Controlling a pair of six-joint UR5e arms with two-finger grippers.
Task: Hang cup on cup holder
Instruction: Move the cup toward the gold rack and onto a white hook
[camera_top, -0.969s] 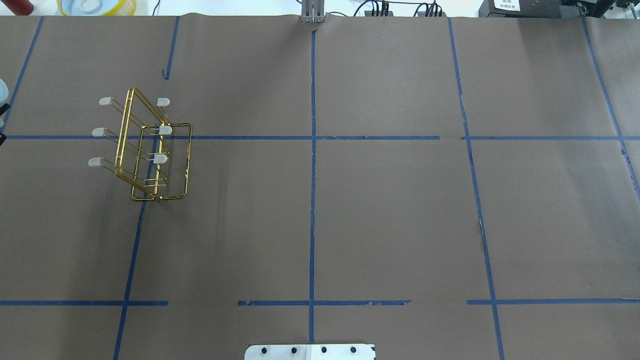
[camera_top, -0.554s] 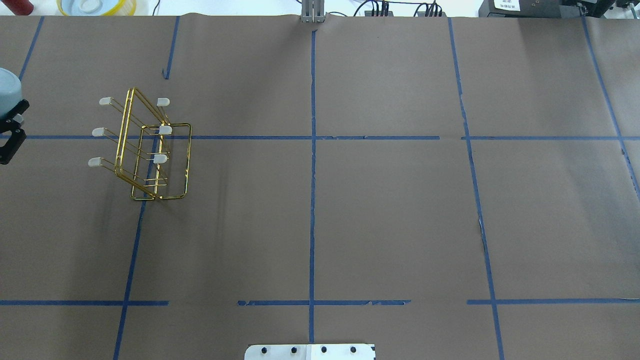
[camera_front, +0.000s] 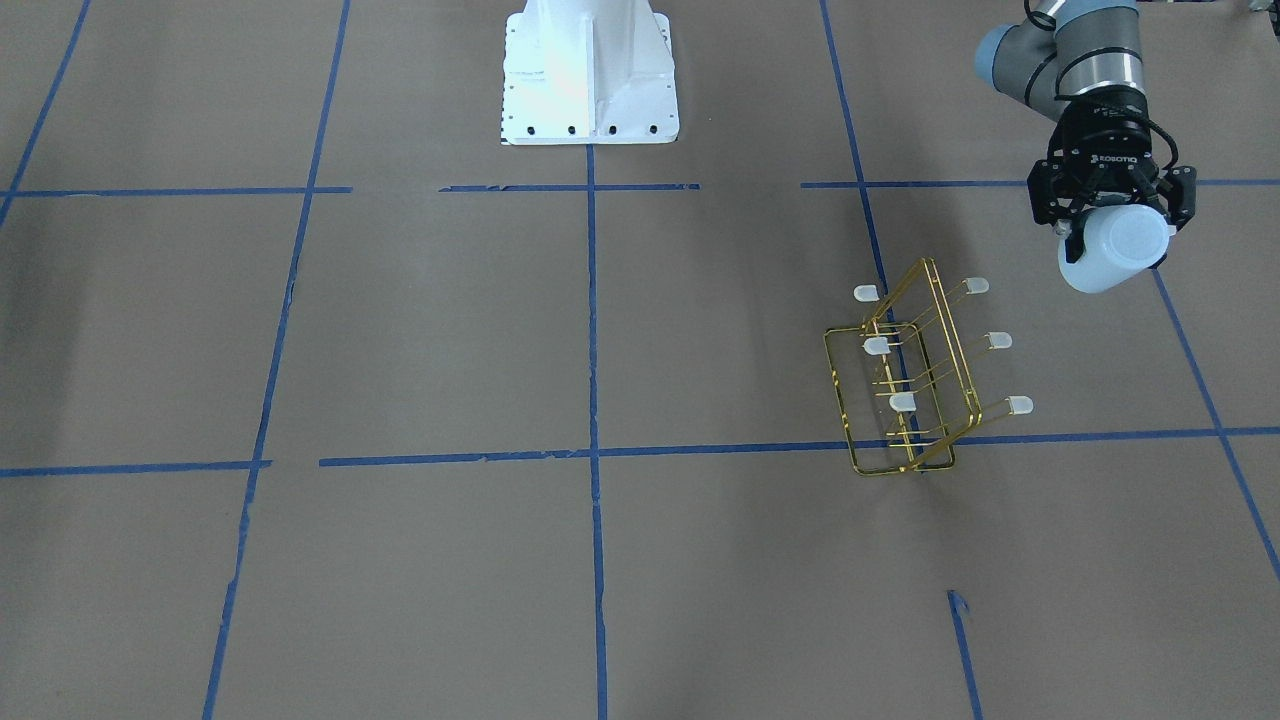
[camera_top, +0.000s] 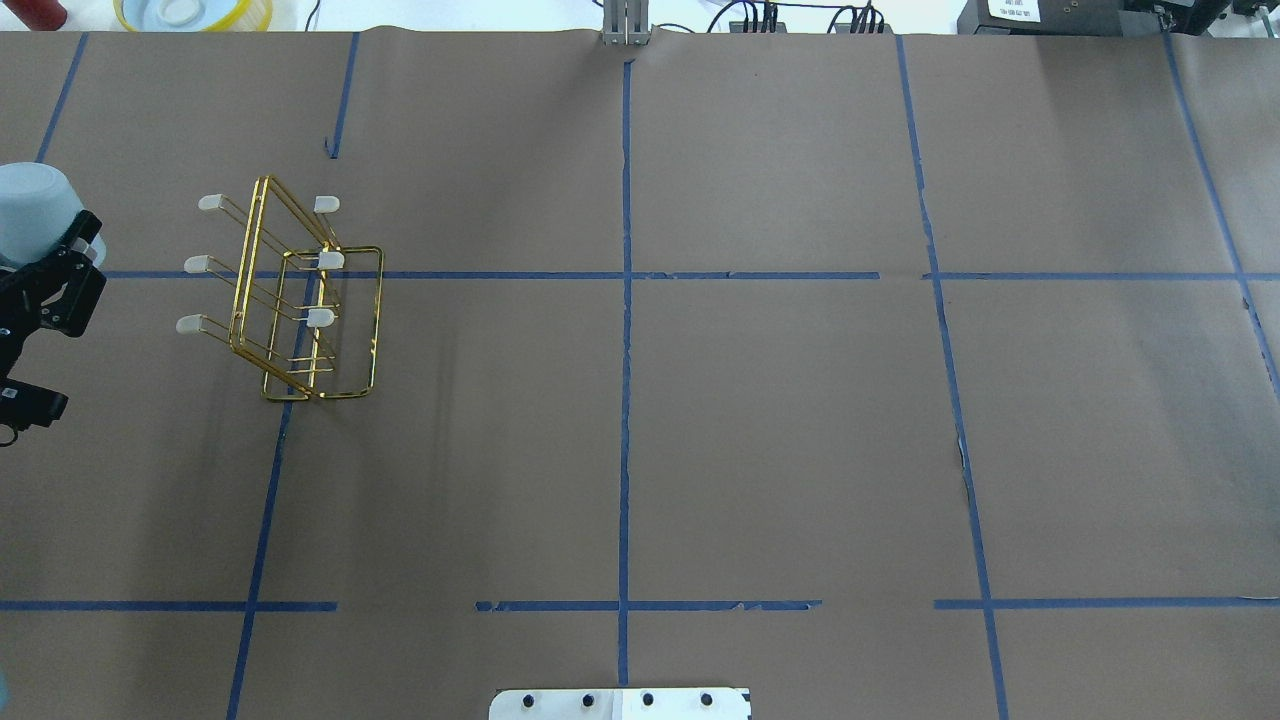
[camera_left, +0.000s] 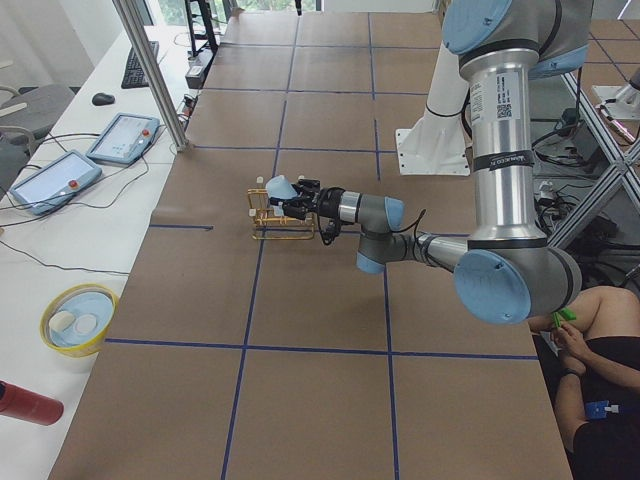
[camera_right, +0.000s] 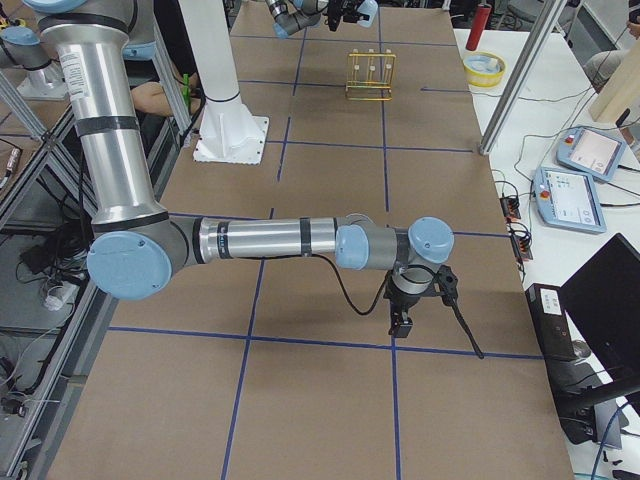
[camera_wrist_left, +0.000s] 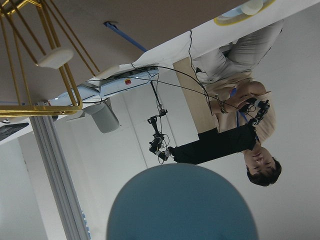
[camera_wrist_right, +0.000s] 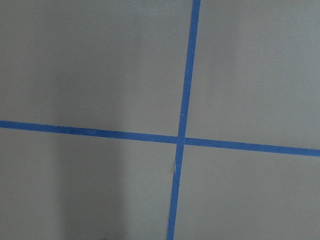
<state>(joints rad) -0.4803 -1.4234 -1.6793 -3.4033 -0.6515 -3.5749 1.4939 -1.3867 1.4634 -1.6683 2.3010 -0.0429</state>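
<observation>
Currently the cup (camera_front: 1112, 248) is off the table, clamped sideways in the left gripper (camera_front: 1122, 228), whose two black fingers press on opposite sides of it. The closed bottom of the cup points away from the robot, towards the far edge of the table. In the overhead view the cup (camera_top: 30, 215) sits at the left border of the picture, partly cut off. The left wrist view shows it as a rounded blue shape (camera_wrist_left: 182, 205) filling the lower middle.

The cup holder (camera_front: 905, 380) stands on the table near the cup but apart from it, on the side towards the middle of the table. Its gold wire frames rise from a rectangular base, and six prongs (camera_front: 1019, 405) with whitish caps slant outward, three on each side. All six are bare, with the cup hanging on none of them. From the table's left end the cup (camera_left: 280, 187) appears in front of the cup holder (camera_left: 282, 228). A corner of the gold wire and one cap (camera_wrist_left: 55, 57) show at the upper left of the left wrist view.

The right gripper (camera_right: 399, 325) hangs well above the table (camera_top: 800, 400), well apart from the cup holder, on the robot's right side. Its fingers are wide apart. Its wrist view shows only brown paper with two crossing blue tape lines (camera_wrist_right: 181, 140).

Off the paper, a yellow bowl (camera_left: 80, 318) sits on the white bench.
</observation>
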